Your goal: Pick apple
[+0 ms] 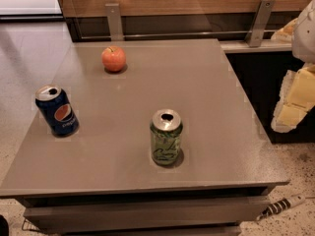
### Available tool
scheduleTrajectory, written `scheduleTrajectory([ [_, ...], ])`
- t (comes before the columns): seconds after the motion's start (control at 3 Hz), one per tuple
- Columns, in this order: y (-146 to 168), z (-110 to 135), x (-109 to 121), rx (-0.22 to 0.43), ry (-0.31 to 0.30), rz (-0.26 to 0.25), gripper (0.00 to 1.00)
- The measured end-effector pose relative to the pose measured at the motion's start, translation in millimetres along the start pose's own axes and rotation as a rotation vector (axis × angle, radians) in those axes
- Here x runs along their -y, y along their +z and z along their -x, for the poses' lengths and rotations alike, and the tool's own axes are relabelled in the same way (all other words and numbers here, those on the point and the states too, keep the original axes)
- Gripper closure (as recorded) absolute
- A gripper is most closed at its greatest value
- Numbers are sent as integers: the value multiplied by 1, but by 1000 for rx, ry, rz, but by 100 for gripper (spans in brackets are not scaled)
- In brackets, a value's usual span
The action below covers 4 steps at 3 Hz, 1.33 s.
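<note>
The apple [113,59] is small, round and orange-red with a short stem. It sits upright on the grey table [206,97] near the back left. My gripper [293,101], white with yellowish parts, hangs at the right edge of the view. It is beyond the table's right side, far from the apple, and holds nothing that I can see.
A blue Pepsi can [57,110] stands at the table's left edge. A green can [166,137] stands near the front middle. A wooden wall with metal brackets [113,21] runs behind the table. A cable [283,205] lies on the floor at the lower right.
</note>
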<state>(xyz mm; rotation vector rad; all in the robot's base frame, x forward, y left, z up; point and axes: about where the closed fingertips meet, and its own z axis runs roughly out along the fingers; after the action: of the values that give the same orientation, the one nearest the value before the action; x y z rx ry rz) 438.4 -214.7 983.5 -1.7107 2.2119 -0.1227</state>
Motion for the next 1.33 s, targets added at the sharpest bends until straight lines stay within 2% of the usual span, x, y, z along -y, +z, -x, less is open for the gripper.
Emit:
scheduleTrajectory([
  [0.33, 0, 0, 0, 0, 0, 0, 0],
  [0.67, 0, 7, 20, 81, 16, -27, 0],
  [1.0, 15, 19, 50, 264, 77, -58, 0],
  [1.33, 33, 68, 88, 593, 162, -94, 0],
])
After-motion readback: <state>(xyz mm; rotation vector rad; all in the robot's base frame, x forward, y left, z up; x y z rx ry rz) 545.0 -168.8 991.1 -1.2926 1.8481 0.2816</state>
